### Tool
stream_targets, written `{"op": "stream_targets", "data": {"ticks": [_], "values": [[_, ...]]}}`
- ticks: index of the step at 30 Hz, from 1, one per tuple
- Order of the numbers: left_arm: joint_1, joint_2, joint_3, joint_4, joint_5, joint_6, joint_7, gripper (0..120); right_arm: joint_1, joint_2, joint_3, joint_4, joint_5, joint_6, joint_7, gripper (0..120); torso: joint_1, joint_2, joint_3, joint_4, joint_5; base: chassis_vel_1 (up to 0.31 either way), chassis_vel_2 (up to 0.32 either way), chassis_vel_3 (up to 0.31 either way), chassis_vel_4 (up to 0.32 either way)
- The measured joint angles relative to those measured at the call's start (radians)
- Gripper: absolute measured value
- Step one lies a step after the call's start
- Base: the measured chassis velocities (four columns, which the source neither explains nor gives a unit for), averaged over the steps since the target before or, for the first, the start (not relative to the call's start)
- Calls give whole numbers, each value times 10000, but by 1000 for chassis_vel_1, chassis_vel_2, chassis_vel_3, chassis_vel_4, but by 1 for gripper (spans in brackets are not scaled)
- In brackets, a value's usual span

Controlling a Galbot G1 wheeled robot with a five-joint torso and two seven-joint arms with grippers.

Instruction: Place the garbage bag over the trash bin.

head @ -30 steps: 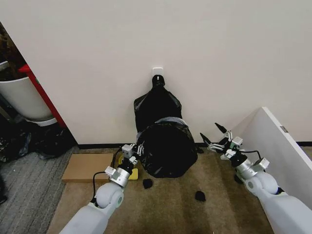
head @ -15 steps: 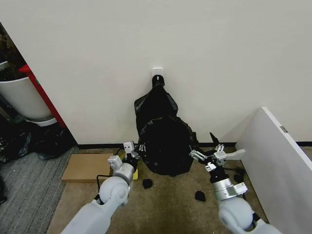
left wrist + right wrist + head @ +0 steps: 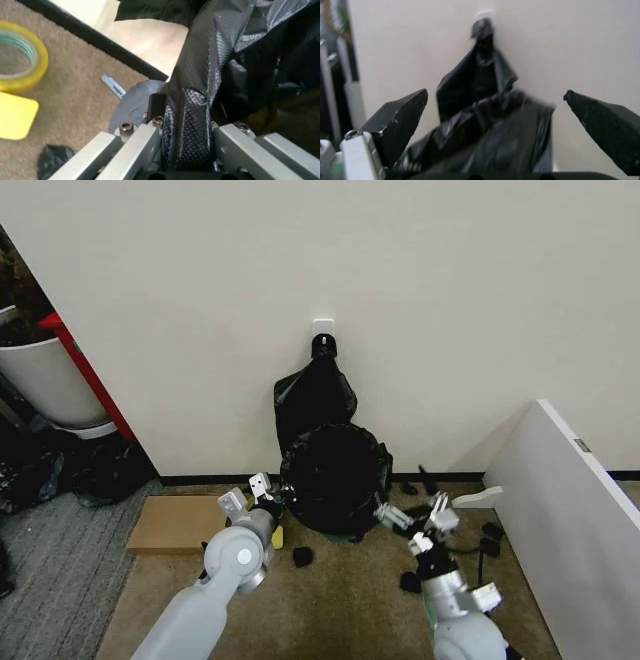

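- Against the cream wall, on the brown carpet floor (image 3: 340, 600), the thin, glossy black plastic garbage bag (image 3: 335, 478) stands billowed into a round, open-mouthed shape, just below the bunch of spare black bags hanging from a white wall hook (image 3: 322, 328).
- Under that bag the round cream-white plastic trash bin (image 3: 547, 165) is almost wholly covered; only a pale sliver at the bag's lower edge hints at it, so the bag seems already drawn over the rim.
- Judging by this, the step in hand is stretching and seating the bag's mouth around the rim; the next move likely calls for the free hand to catch the opposite hem and pull it down evenly without tearing the film.
- Left arm: reaching forward low over the carpet, elbow bent, its left hand (image 3: 262, 496) at the bag's left edge; the left wrist view shows its jaws pinching a fold of the black plastic (image 3: 187, 123).
- Right arm: extended low from the robot's right, the right hand (image 3: 412, 518) just beside the bag's right edge, fingers (image 3: 400, 120) spread wide and holding nothing.
- Nearby lie a yellow tape roll (image 3: 20, 62) and a flat brown cardboard sheet (image 3: 180, 522).
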Motion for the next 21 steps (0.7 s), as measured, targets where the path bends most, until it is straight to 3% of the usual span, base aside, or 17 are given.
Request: {"op": "stream_targets", "data": {"ticks": [9,12,21], "values": [[-365,-50,-262,165,-451,192,-297,1,-77,-307,548,-976,-1542,423,-784,100,2,0,0,1,5,0,0,0,0],[-437,-40,-397,223,-491,196,-296,1,-143,-748,692,-1010,-1918,-48,-807,100,2,0,0,1,-1,0,0,0,0],[-309,-66,-390,107,-492,198,-237,1,45,-998,-139,-737,-1619,-937,-38,100,2,0,0,2,0,0,0,0,0]]}}
